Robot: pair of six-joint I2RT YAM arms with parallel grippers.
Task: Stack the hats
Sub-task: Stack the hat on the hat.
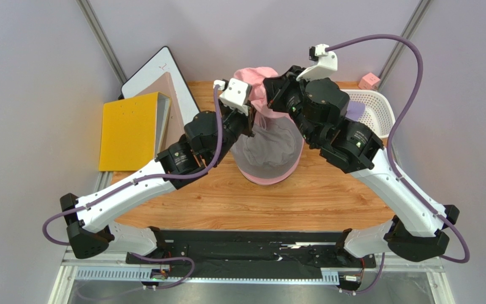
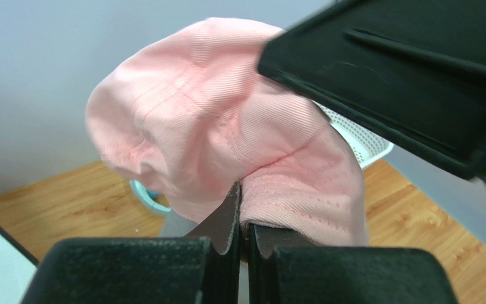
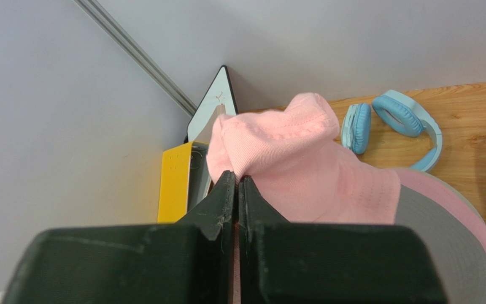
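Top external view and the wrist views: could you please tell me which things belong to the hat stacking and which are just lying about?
Part of the job:
- pink hat
- left hand and right hand, both shut on it
- another pink hat, grey inside, on the table

Just lying about:
- yellow folder
- white board
- white basket
- blue headphones
- small pink block

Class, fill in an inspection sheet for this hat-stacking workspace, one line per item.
Surface: wooden table.
Job's things: pink hat held between both arms; another pink hat, grey inside, on the table.
Clutter: yellow folder, white basket, blue headphones, small pink block.
Grippers: left gripper and right gripper both shut on the pink hat.
Cables: purple cables loop along each arm; no snag seen.
Surroundings: grey walls, metal frame posts.
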